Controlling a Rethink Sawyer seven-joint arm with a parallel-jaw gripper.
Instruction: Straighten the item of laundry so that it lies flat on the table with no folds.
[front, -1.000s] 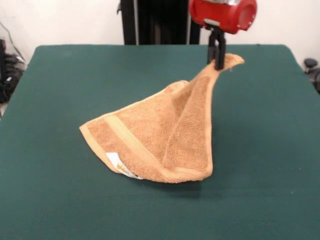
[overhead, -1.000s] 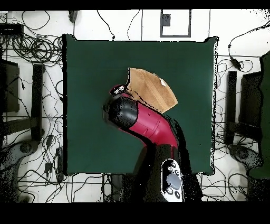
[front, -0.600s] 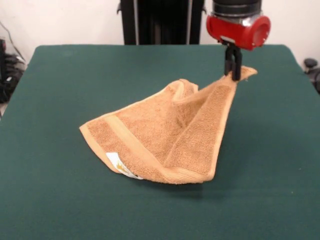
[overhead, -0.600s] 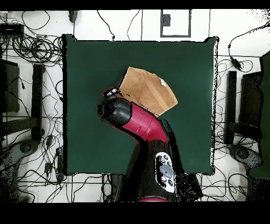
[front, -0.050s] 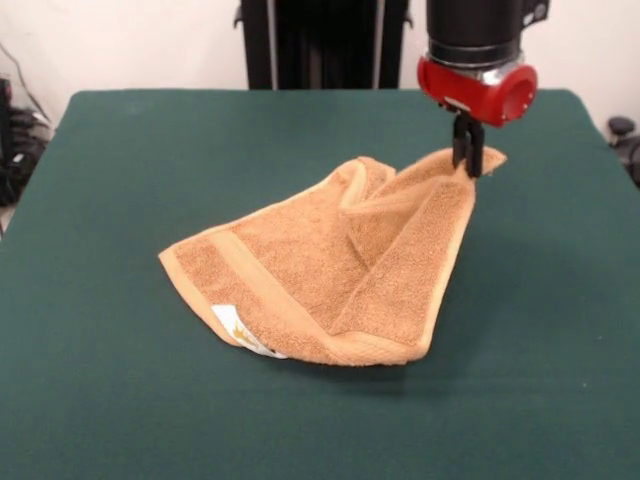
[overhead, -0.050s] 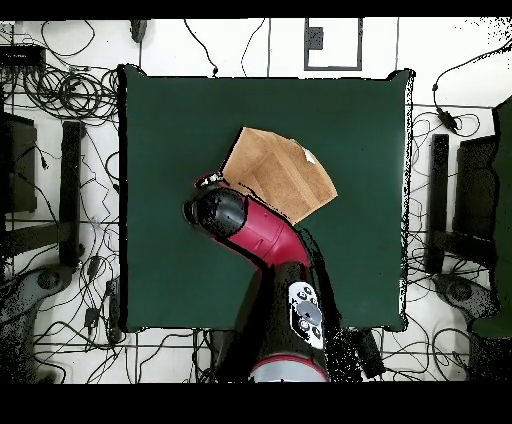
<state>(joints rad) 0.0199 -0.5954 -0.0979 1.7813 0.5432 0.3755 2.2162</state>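
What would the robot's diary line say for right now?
claw: shut on towel corner, low | towel: partly folded, corner lifted, rest on table | white label: near front edge | flat: not yet

Tan-orange towel (front, -0.050s: 320, 270), white label (front, -0.050s: 232, 325), green table (front, -0.050s: 120, 180).

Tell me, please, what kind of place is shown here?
Probably a robotics lab. A red and black arm's end effector grips a tan-orange hand towel on a green felt-topped table, and many loose cables cover the floor around it.
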